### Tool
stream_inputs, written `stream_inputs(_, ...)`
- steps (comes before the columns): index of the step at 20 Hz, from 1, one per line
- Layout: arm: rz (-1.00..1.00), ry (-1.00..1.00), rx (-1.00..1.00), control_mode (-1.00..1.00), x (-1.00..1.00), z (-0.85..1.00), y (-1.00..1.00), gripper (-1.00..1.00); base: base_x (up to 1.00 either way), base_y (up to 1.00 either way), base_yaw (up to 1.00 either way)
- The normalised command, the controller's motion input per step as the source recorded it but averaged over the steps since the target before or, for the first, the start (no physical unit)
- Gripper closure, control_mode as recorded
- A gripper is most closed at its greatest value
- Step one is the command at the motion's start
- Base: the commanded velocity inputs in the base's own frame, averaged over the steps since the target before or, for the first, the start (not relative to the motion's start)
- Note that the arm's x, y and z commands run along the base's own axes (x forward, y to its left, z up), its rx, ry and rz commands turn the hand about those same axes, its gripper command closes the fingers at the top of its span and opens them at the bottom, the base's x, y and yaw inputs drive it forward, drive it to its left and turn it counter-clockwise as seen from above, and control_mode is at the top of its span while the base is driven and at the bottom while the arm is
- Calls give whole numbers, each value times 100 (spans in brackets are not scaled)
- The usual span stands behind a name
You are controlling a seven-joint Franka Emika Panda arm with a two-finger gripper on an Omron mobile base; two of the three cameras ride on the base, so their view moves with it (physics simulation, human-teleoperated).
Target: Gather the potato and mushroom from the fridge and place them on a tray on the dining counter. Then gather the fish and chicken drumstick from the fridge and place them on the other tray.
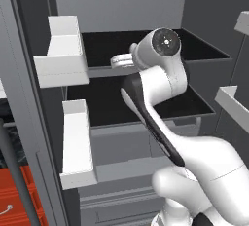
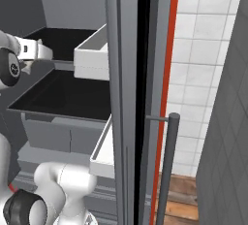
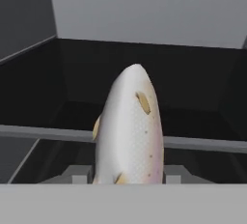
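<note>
The fish (image 3: 130, 126), pale silver with yellow fins and fine speckles, stands between my fingertips and points away from the hand toward the back of the fridge (image 3: 144, 10). My gripper (image 3: 128, 175) is shut on the fish near its tail end. In the left base view my hand (image 1: 121, 61) hovers at the front edge of the upper black shelf (image 1: 104, 45) inside the open fridge (image 1: 121, 6). In the right base view the hand (image 2: 35, 51) sits at the same shelf edge. The shelves I can see hold no other food.
White door bins (image 1: 63, 49) (image 1: 78, 142) line the open left door. The right door, seen edge-on (image 2: 127, 98), carries bins (image 2: 92, 56) and a long bar handle (image 2: 169, 166). A lower black shelf (image 1: 107, 103) lies under the hand. A white tiled wall (image 2: 203, 73) is at right.
</note>
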Motion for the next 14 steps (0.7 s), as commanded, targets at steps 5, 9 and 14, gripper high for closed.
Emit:
stream_inputs(5, 0, 3, 4, -100, -82, 0, -27, 100, 0, 0, 0)
stream_inputs(9, 0, 4, 3, -100, -83, 0, -27, 100, 0, 0, 0)
stream_inputs(14, 0, 7, 1, -100, -80, 0, -24, 100, 0, 0, 0)
